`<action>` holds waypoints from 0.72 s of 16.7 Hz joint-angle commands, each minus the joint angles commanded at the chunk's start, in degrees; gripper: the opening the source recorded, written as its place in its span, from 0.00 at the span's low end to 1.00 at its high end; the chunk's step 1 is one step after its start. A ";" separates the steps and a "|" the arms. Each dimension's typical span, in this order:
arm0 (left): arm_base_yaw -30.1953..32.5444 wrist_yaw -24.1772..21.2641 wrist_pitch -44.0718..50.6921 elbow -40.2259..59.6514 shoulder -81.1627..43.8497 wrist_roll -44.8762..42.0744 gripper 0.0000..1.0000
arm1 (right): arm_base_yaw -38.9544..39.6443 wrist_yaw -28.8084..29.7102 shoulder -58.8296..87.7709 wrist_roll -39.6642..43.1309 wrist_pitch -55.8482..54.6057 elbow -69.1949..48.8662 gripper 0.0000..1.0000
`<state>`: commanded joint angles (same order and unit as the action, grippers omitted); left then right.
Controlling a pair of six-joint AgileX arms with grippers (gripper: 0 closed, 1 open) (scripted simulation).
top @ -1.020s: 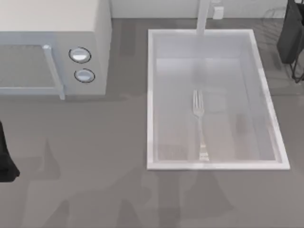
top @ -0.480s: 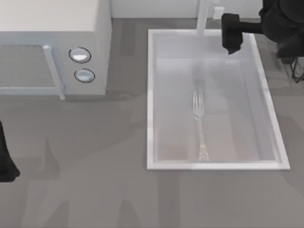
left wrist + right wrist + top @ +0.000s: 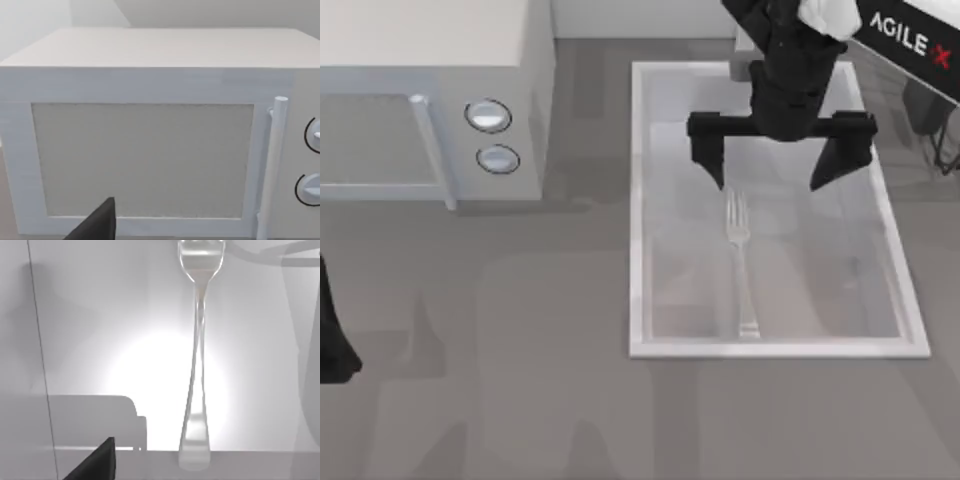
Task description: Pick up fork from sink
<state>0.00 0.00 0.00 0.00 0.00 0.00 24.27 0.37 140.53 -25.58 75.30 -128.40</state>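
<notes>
Hovering over the sink, the right hand (fingers spread wide) is above the fork tines.

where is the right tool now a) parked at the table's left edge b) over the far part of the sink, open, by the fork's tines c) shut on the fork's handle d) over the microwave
b: in the top view the right tool hangs open above the sink, its fingers spread either side of the tines of the fork, which lies flat on the bottom.

fork in sink, microwave left of sink, right pincer above fork
</notes>
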 joint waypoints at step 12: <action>0.00 0.00 0.00 0.00 0.00 0.00 1.00 | 0.45 0.02 5.93 -0.69 -2.04 -0.62 1.00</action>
<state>0.00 0.00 0.00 0.00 0.00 0.00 24.73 0.40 146.45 -26.27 73.25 -129.02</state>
